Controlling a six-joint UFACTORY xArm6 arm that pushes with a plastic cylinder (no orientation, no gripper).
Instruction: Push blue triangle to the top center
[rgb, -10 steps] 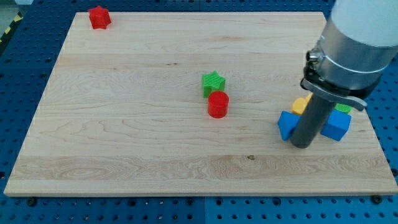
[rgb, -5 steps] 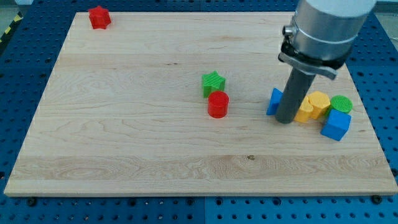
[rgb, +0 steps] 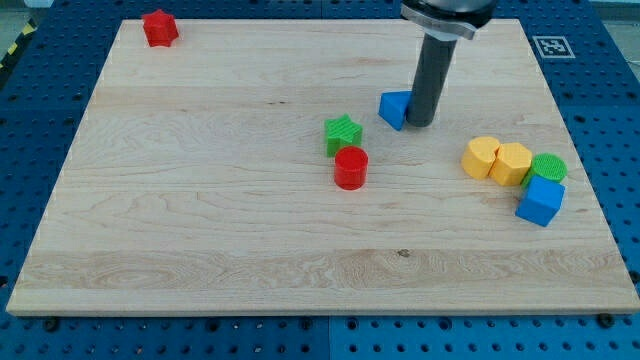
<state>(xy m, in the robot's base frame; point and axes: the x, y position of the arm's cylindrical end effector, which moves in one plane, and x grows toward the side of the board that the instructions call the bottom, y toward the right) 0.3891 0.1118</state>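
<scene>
Blue triangle (rgb: 396, 108) is touched on its right by my tip (rgb: 421, 123), a bare rod; top center lies up-left.

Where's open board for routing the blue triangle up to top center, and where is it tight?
My tip touches the blue triangle on its right. Above them the board is bare to the top edge. Tight: green star and red cylinder lower left; yellow blocks, green cylinder, blue cube right.
</scene>
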